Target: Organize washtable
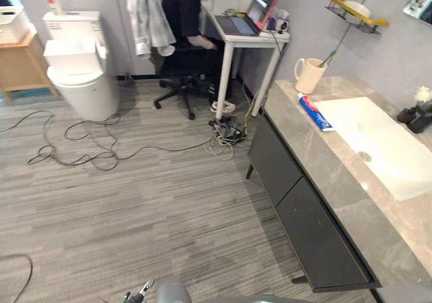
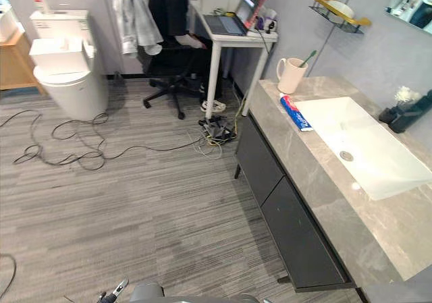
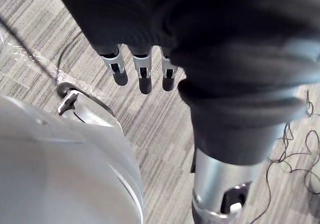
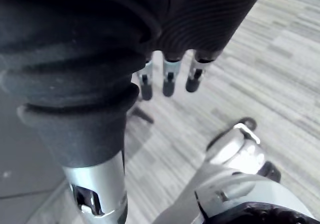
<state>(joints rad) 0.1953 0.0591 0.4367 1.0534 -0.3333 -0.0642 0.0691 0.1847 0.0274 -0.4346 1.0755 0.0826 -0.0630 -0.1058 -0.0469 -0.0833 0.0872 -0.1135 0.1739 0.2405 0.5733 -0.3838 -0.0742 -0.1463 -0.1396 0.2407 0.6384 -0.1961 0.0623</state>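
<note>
The washtable (image 1: 317, 161) stands at the right: a grey stone counter with a white sink basin (image 1: 385, 148). A toothpaste tube (image 1: 315, 112) lies on the counter at the basin's far left corner. Behind it a cream cup (image 1: 310, 75) stands upright with a green toothbrush (image 1: 331, 55) in it. A dark object (image 1: 416, 116) with something white on top sits by the wall. On the wall above, a small shelf (image 1: 354, 11) carries a yellow dish. My left hand (image 3: 142, 72) and right hand (image 4: 169, 79) hang over the floor, fingers straight, holding nothing.
Dark drawer fronts (image 1: 297, 202) run under the counter. Further back are a white desk (image 1: 243, 36) with a laptop, a person on an office chair (image 1: 182, 46), a toilet (image 1: 81, 73) and a wooden cabinet (image 1: 20, 63). Cables (image 1: 88, 151) and a power strip (image 1: 226, 131) lie on the floor.
</note>
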